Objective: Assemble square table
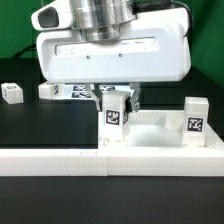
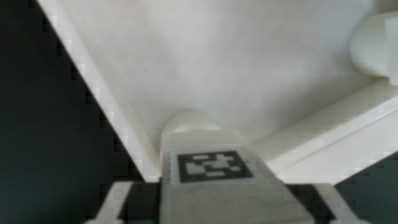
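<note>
The white square slab [image 1: 160, 136] lies on the black table at the exterior view's right. My gripper [image 1: 116, 106] is shut on a small white tagged leg [image 1: 116, 119] and holds it upright at the slab's near left corner. I cannot tell whether the leg's base is seated. In the wrist view the same leg [image 2: 215, 168] fills the space between my fingers [image 2: 118, 198], with the slab's surface [image 2: 214, 60] beyond it. A second leg [image 1: 195, 119] stands upright at the slab's right corner. Two loose legs [image 1: 12, 93] [image 1: 47, 89] lie on the table at the left.
A long low white border wall [image 1: 50, 162] runs along the front, just before the slab. The marker board [image 1: 76, 92] lies behind my gripper, mostly hidden by it. A green backdrop closes the far side.
</note>
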